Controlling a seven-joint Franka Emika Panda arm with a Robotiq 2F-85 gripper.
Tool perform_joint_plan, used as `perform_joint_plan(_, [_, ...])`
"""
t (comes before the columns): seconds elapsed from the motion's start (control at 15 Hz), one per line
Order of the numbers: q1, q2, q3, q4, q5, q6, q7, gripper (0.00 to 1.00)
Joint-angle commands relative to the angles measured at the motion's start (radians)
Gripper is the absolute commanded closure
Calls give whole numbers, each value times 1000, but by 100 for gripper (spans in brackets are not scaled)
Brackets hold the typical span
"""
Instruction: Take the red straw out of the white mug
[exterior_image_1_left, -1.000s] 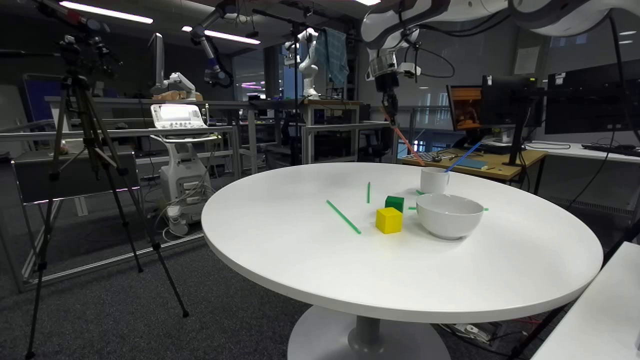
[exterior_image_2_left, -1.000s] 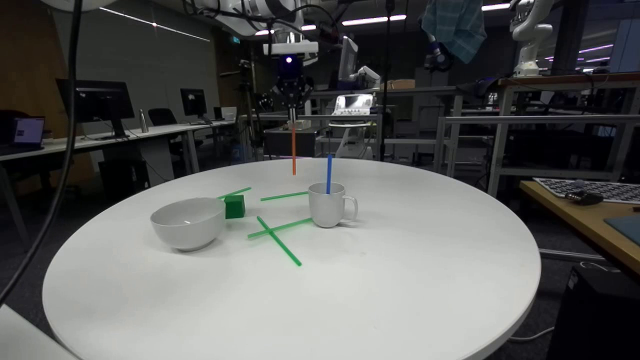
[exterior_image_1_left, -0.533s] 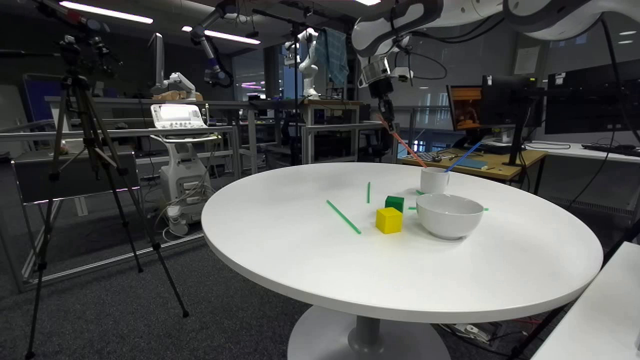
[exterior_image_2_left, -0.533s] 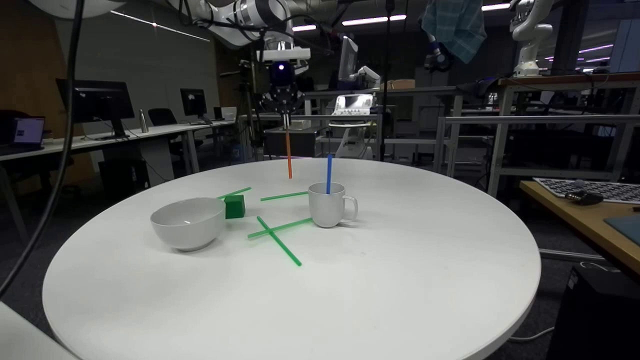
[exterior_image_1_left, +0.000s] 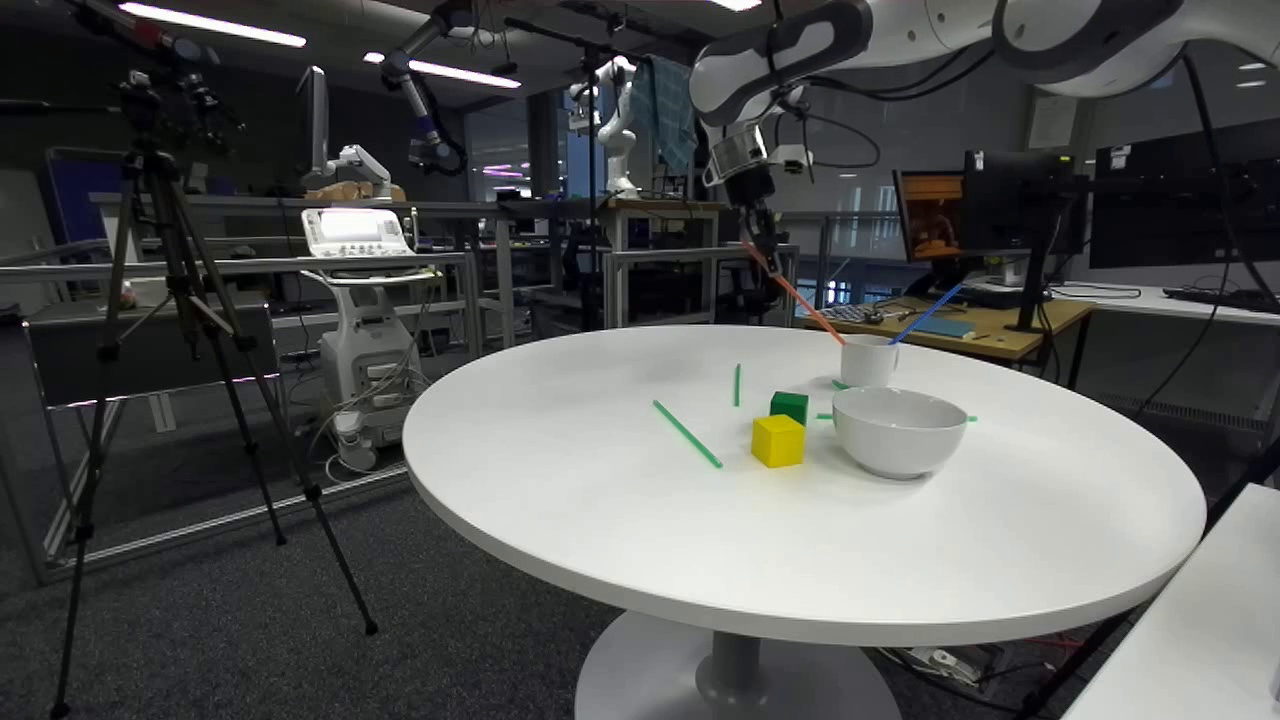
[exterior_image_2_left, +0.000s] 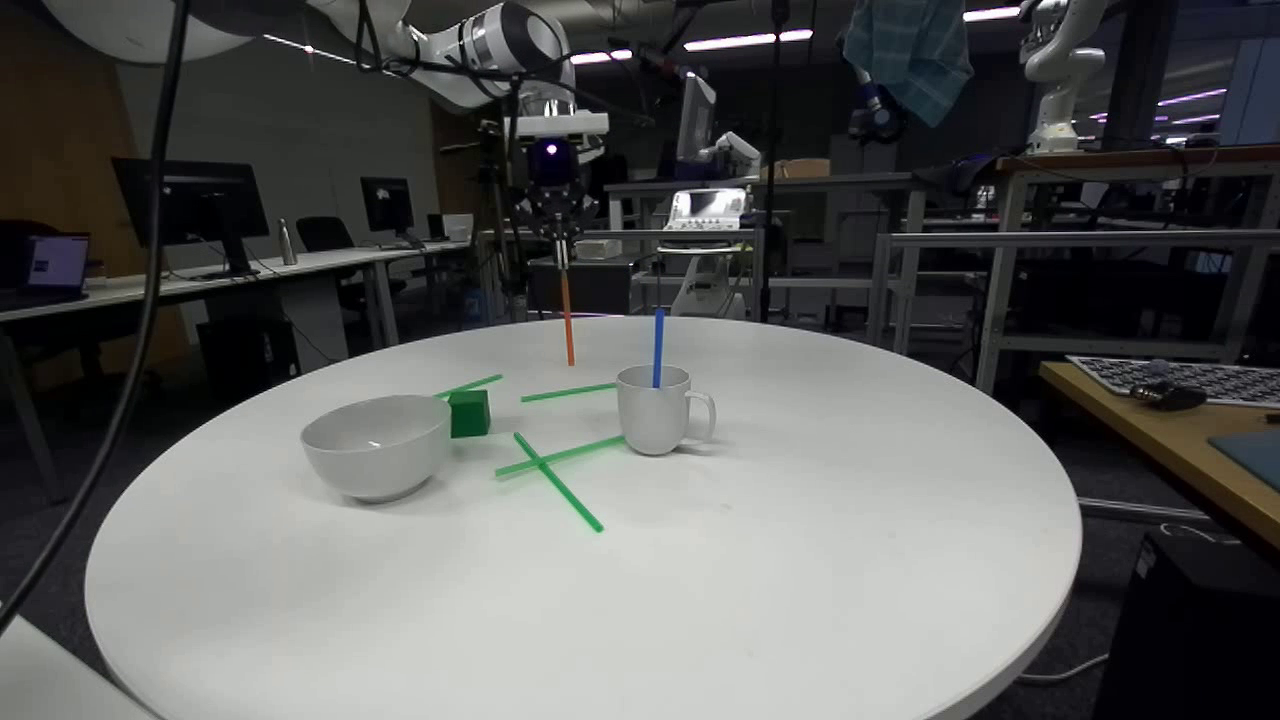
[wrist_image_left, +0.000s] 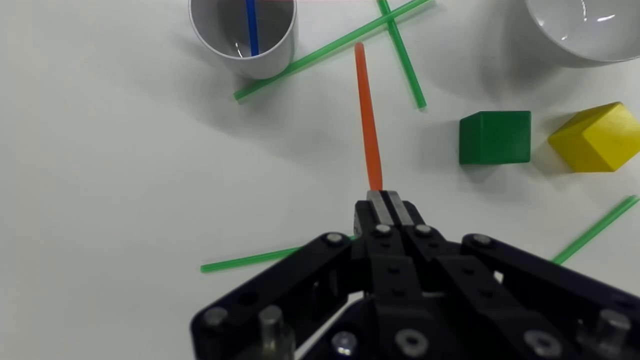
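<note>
My gripper (exterior_image_2_left: 561, 262) is shut on the red straw (exterior_image_2_left: 569, 325), which looks orange-red, and holds it in the air above the table. The straw's free end points down and is outside the white mug (exterior_image_2_left: 655, 415). In the wrist view the straw (wrist_image_left: 367, 115) reaches out from the fingertips (wrist_image_left: 384, 195), its end to the right of the mug (wrist_image_left: 272, 65) and apart from it. A blue straw (exterior_image_2_left: 658, 345) stands in the mug. In an exterior view the straw (exterior_image_1_left: 812, 312) appears to end at the mug's rim (exterior_image_1_left: 868, 362), by line of sight.
The white bowl (exterior_image_2_left: 375, 465), a green cube (wrist_image_left: 500, 137) and a yellow cube (exterior_image_1_left: 778, 441) stand on the round white table (exterior_image_2_left: 800, 560). Several green straws (wrist_image_left: 340, 45) lie around the mug and cubes, two of them crossed (exterior_image_2_left: 541, 462).
My gripper has moved left and somewhat lower in both exterior views, carrying the red straw with it. The arm has tilted a little. The mug, bowl, cubes and other straws have not moved.
</note>
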Motion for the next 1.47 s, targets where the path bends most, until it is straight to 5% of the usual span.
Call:
perform_joint_plan(0.0, [14,71,-11,118,-26,-76,-38,100])
perform_joint_plan(1.4, [33,215,-46,219,-65,-182,-67,100])
